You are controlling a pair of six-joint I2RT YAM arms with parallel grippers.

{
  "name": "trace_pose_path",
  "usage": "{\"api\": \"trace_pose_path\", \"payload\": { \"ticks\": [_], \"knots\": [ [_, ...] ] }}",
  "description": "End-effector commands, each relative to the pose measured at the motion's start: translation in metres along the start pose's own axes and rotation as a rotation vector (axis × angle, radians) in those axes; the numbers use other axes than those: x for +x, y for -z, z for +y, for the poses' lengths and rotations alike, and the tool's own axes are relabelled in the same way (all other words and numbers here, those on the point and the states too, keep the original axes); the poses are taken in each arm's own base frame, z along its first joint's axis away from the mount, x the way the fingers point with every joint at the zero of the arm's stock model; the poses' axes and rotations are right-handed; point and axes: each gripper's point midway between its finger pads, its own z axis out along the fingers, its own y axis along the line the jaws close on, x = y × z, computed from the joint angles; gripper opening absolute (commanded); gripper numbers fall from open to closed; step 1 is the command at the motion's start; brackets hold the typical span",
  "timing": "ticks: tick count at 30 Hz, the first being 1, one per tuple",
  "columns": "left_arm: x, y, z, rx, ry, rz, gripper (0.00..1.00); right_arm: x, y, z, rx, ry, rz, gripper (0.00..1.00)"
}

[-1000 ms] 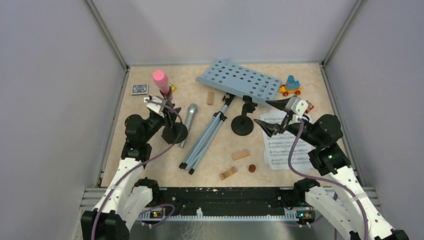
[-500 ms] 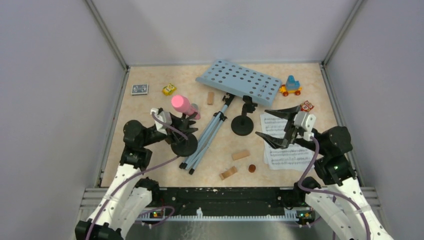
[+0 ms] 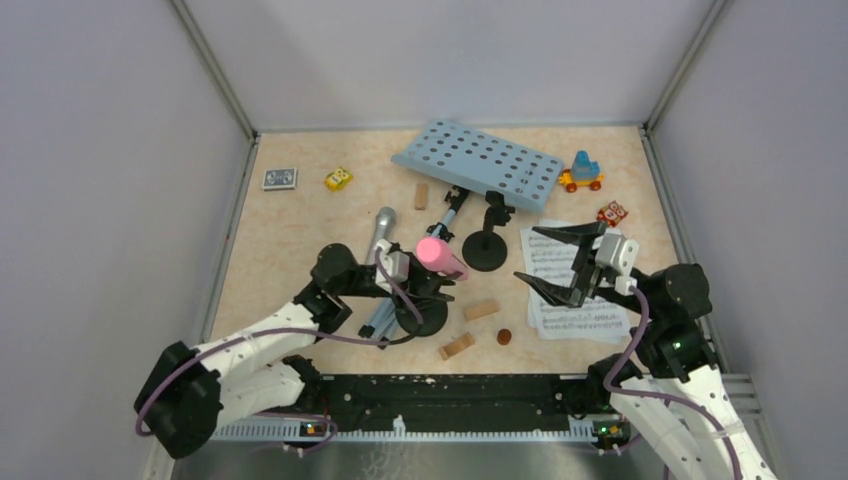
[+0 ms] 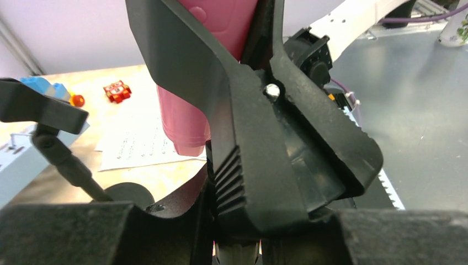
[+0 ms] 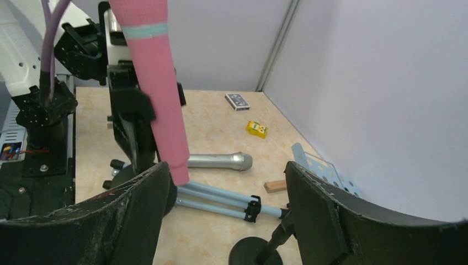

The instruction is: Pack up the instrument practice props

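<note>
My left gripper (image 3: 417,284) is shut on a black round-based mic holder (image 3: 426,317) with the pink microphone (image 3: 441,257) clipped in it, tilted, at the table's centre front. In the left wrist view the holder's clip (image 4: 259,165) fills the frame under the pink microphone (image 4: 185,118). The silver microphone (image 3: 383,232) lies beside the grey-blue tripod legs (image 3: 448,212) of the pale blue music rack (image 3: 480,164). The second mic holder (image 3: 487,250) stands by the white sheet music (image 3: 575,295). My right gripper (image 3: 526,253) is open and empty over the pages' left edge.
A yellow toy car (image 3: 338,179), a card box (image 3: 279,178), a blue toy vehicle (image 3: 583,172) and a red toy (image 3: 611,213) sit along the back. Wooden blocks (image 3: 481,310) (image 3: 457,346) (image 3: 421,195) and a brown disc (image 3: 504,336) lie near the centre front.
My left arm has carried the mic holder with the pink microphone from the left side rightward to the centre front, tilting it. My right gripper has drawn back a little toward the near edge, still open.
</note>
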Motion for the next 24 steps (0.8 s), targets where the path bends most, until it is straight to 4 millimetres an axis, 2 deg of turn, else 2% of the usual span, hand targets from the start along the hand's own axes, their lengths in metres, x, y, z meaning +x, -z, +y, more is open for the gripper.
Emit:
{"api": "trace_pose_path", "payload": {
  "ticks": [1, 8, 17, 20, 24],
  "knots": [
    [-0.022, -0.023, 0.02, -0.008, -0.205, -0.099, 0.0, 0.0, 0.002, 0.003, 0.001, 0.004, -0.001, 0.76],
    [0.017, -0.047, 0.043, 0.059, -0.296, -0.063, 0.0, 0.001, 0.007, 0.005, 0.005, 0.025, 0.015, 0.76],
    [0.041, -0.072, 0.068, 0.11, -0.33, -0.089, 0.0, 0.008, 0.014, 0.007, 0.009, 0.054, 0.065, 0.76],
    [0.048, -0.076, 0.066, 0.14, -0.316, -0.105, 0.0, 0.008, 0.016, 0.008, 0.009, 0.062, 0.07, 0.76],
    [0.049, -0.075, 0.053, 0.188, -0.262, -0.153, 0.0, 0.01, 0.017, 0.008, 0.013, 0.07, 0.08, 0.76]
  ]
}}
